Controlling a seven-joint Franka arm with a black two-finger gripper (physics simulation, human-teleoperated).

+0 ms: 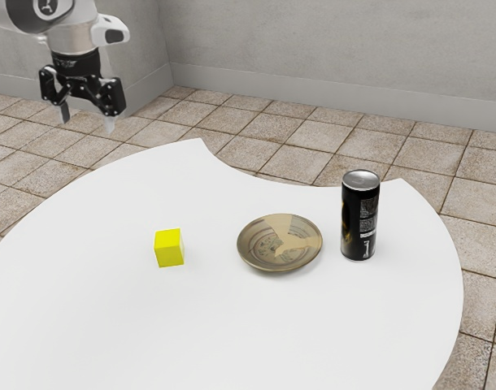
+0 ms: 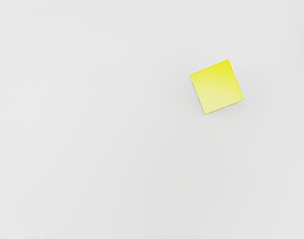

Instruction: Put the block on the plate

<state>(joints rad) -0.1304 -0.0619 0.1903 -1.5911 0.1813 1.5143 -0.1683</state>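
Observation:
My gripper [image 1: 87, 122] hangs at the exterior view's upper left, open, its two fingertips well apart with nothing between them. It is high up and some way from the yellow block [image 1: 169, 248], which rests on the white table. The same block [image 2: 217, 87] lies below my hand in the wrist view, turned at an angle. To the block's right in the exterior view sits a shallow brown patterned plate [image 1: 260, 252], separated from the block by a stretch of tabletop.
A tall black can [image 1: 359, 218] stands upright close beside the plate, toward the exterior view's right. The round white table [image 1: 224, 341] has a curved notch in its far edge. Tiled floor and grey walls lie beyond.

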